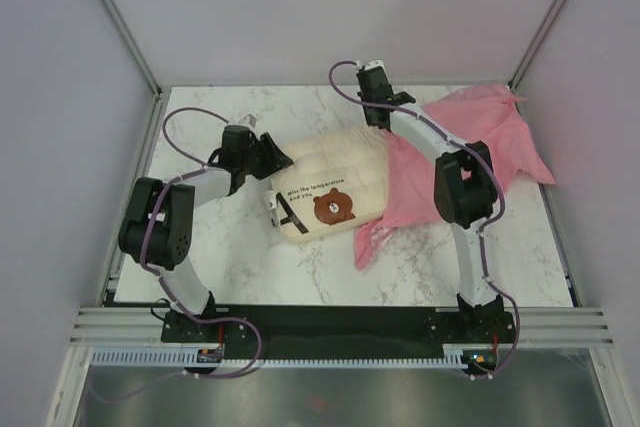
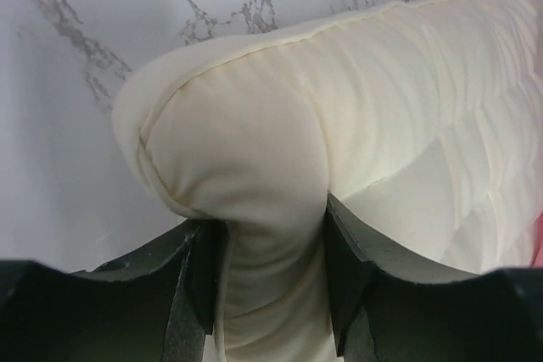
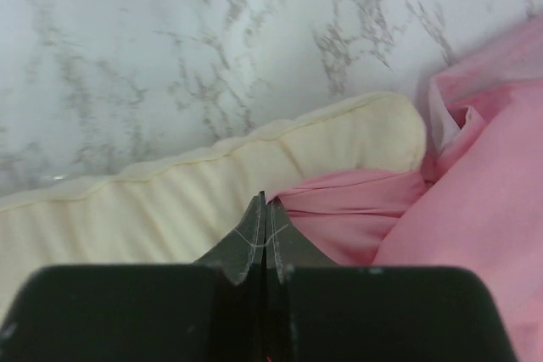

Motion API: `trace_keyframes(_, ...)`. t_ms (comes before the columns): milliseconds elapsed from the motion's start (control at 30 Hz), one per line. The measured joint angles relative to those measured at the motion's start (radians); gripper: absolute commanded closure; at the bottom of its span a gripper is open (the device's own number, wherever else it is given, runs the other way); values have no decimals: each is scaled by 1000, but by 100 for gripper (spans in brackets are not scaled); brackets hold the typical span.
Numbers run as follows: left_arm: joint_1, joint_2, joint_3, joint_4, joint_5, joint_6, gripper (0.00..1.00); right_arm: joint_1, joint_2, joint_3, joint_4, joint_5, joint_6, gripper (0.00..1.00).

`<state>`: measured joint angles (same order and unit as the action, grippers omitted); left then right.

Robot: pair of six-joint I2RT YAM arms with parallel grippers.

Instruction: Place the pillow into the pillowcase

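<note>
The cream quilted pillow (image 1: 330, 172) with the brown bear face lies mid-table. Its right end is under the edge of the pink pillowcase (image 1: 490, 132), which is spread and crumpled to the right. My left gripper (image 1: 272, 157) is half open around the pillow's left far corner. In the left wrist view the black jaws pinch a bunched fold of the pillow (image 2: 407, 108) around my left gripper (image 2: 271, 235). My right gripper (image 1: 383, 115) is at the pillow's far right edge. In the right wrist view my right gripper (image 3: 265, 203) is shut where the pillowcase (image 3: 475, 209) hem meets the pillow (image 3: 170, 209), and pink folds converge at its tips.
The marble table (image 1: 250, 267) is enclosed by grey walls on the left, back and right. A small white tag (image 1: 273, 209) sticks out at the pillow's near left corner. A metal rail (image 1: 340, 322) runs along the near edge by the arm bases.
</note>
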<state>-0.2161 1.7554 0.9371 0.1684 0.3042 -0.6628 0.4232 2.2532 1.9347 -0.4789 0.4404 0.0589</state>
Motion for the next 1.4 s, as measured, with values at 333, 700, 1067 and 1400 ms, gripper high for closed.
trace_keyframes(333, -160, -142, -126, 49, -82, 21, 52, 150, -212, -68, 48, -237, 19, 100)
trace_keyframes(700, -336, -536, -311, 52, -132, 17, 64, 59, -282, -89, 10, -249, 80, 100)
trace_keyframes(1067, -843, -588, -408, 179, -248, -19, 17, 50, -174, -36, -47, -301, 122, 100)
trace_keyframes(1400, -513, -770, -407, 11, -254, -39, 2, 53, -187, -69, -52, -300, 116, 100)
